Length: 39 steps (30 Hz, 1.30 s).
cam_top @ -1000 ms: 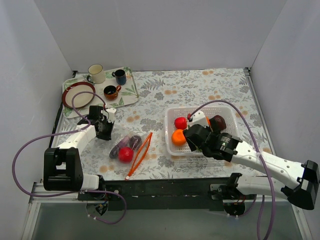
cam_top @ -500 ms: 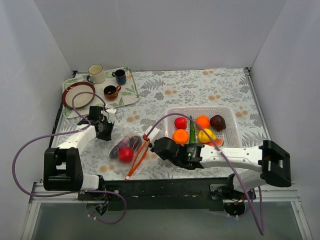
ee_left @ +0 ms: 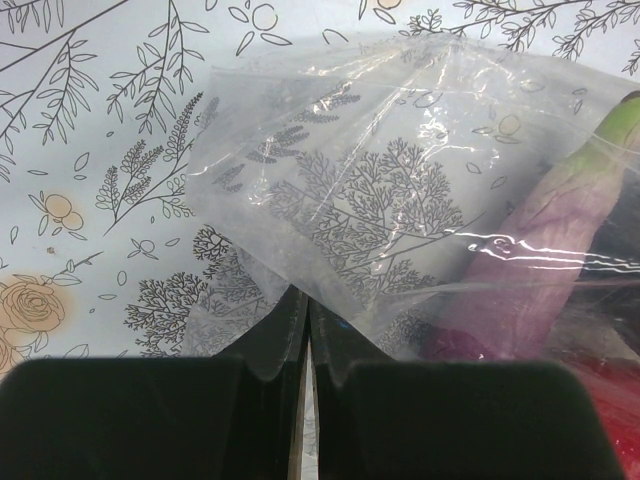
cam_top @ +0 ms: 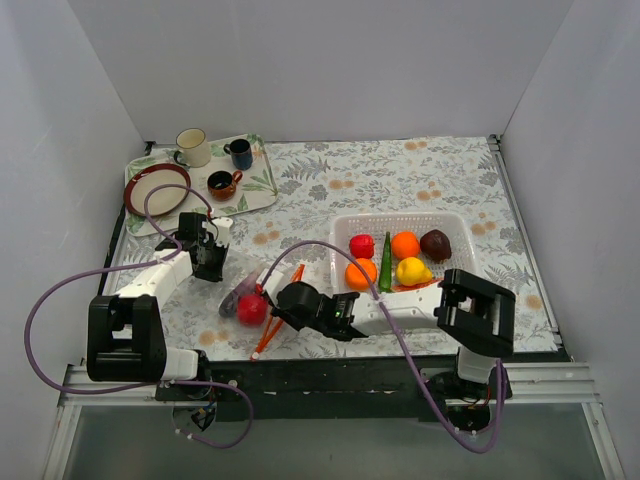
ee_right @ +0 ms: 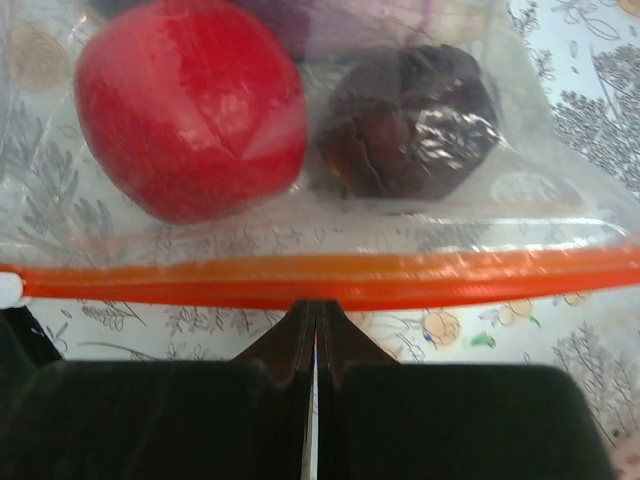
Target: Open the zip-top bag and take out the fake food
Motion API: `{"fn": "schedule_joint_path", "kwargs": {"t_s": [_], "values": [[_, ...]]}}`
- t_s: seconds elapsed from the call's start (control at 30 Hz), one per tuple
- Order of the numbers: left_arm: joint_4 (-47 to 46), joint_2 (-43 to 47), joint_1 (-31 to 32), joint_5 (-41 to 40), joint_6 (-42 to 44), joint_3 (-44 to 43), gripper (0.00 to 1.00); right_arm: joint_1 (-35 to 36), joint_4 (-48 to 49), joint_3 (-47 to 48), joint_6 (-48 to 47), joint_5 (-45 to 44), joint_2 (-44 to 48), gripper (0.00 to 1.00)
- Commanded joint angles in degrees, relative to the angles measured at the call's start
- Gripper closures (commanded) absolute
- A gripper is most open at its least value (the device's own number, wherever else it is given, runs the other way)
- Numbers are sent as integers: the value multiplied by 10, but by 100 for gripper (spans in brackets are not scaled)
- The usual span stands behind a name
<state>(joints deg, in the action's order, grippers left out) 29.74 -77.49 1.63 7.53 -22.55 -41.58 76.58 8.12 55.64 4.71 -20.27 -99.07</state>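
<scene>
L gripper [ee_left: 303,305] stays clamped on a corner of the zip-top bag [ee_left: 350,200], fake food [ee_right: 190,105] still inside, mid-table, while R gripper [ee_right: 315,310], fingers together, has swung over from the white basket [cam_top: 400,222] to the orange zipper strip [ee_right: 320,280], so prob another pull-out coming.

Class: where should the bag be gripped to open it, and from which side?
Grip the orange zipper strip along the mouth of the bag, coming from that side. It lies flat and straight; the red fruit and dark fruit bulge behind it.
</scene>
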Motion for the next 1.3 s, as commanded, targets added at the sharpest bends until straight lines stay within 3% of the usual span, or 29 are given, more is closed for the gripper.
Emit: {"fn": "schedule_joint_path", "kwargs": {"t_s": [0.0,0.13,0.17,0.2,0.23,0.4,0.93,1.27], "values": [[-6,12,0,5,1,4,100,-10,89,37,-4,27,-41,99],[-3,9,1,4,3,-1,100,-18,123,55,-15,65,-70,99],[-3,9,1,5,3,-2,100,-19,134,57,-26,77,-75,93],[-3,6,1,6,3,-1,100,-19,139,66,-30,90,-85,62],[-4,4,0,6,3,-2,100,-19,152,69,-31,107,-89,47],[-9,-11,1,7,2,1,100,-18,225,40,-28,129,-75,1],[4,-6,14,20,-40,7,100,-10,183,129,-41,192,-142,1],[22,19,43,-11,-45,29,100,-6,161,153,-41,167,-187,2]]}}
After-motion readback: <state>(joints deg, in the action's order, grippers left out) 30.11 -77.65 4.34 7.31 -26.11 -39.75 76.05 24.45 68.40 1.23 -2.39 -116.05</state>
